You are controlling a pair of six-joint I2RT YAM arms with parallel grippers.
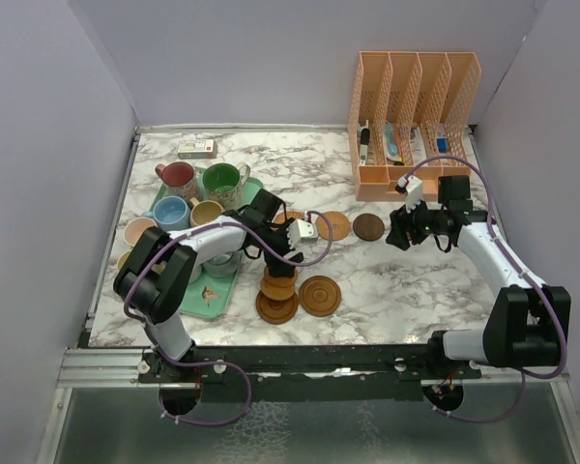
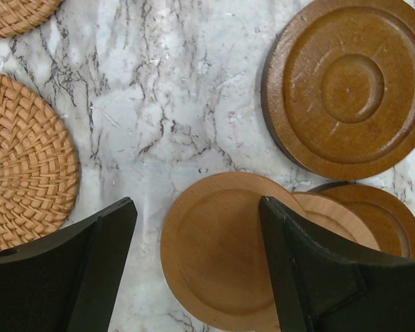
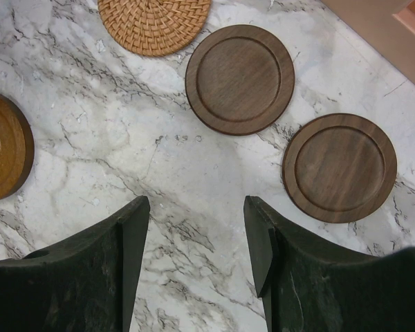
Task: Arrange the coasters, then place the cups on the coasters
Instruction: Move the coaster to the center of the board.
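A short stack of wooden coasters [image 1: 278,287] stands near the table's front centre. My left gripper [image 1: 278,259] hovers just over it. In the left wrist view the left gripper [image 2: 196,204] is open around the light top coaster [image 2: 218,252]: the right finger overlaps its edge and the left finger stands apart from it. A ringed brown coaster [image 2: 349,83] lies beside the stack. My right gripper [image 3: 196,200] is open over bare marble, near two dark coasters [image 3: 240,79] [image 3: 339,167] and a woven one [image 3: 154,24]. The cups, among them red [image 1: 177,176], green [image 1: 221,180] and blue [image 1: 171,213], sit at the left.
The cups stand on and around a mint-green tray [image 1: 211,295] at the left. A peach slotted organizer [image 1: 411,126] stands at the back right, close behind the right gripper. A small white box [image 1: 196,148] lies at the back left. Grey walls enclose the table.
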